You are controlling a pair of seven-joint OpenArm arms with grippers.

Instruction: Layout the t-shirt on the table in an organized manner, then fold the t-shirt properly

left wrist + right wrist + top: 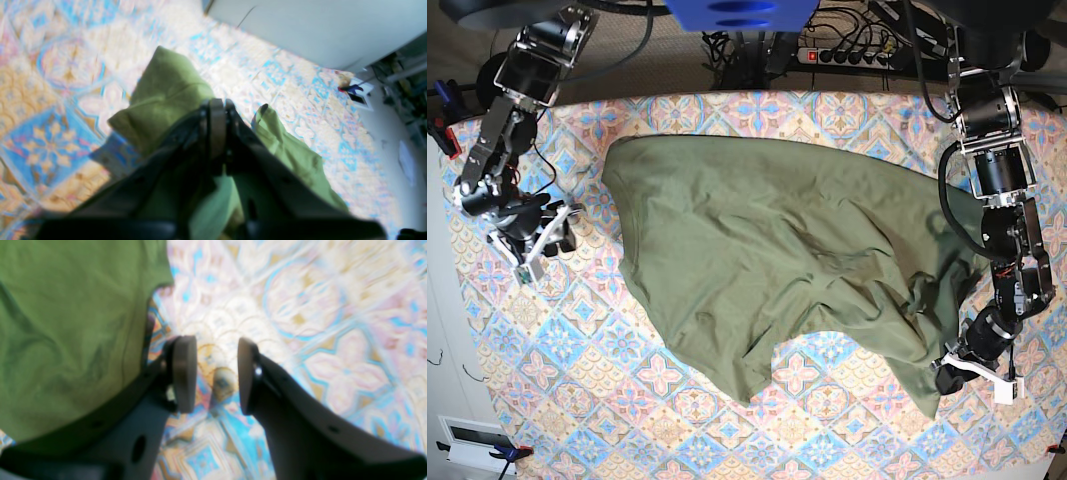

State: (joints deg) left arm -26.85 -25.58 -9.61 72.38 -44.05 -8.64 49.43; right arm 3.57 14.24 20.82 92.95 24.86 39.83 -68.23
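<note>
The olive-green t-shirt (777,250) lies spread and wrinkled across the patterned table (827,420), one end toward the far left, the other bunched at the near right. My left gripper (947,378) is at that near-right end. In the left wrist view the left gripper (217,110) is shut on a fold of the t-shirt (166,90), and cloth hangs on both sides of the fingers. My right gripper (565,228) stands open over bare table, just left of the shirt. In the right wrist view the right gripper (216,346) holds nothing, and the t-shirt (66,323) lies beside its left finger.
A power strip (857,55) and cables lie beyond the table's far edge. A white box (472,435) sits off the near-left corner. In the left wrist view a white panel (300,30) borders the table edge.
</note>
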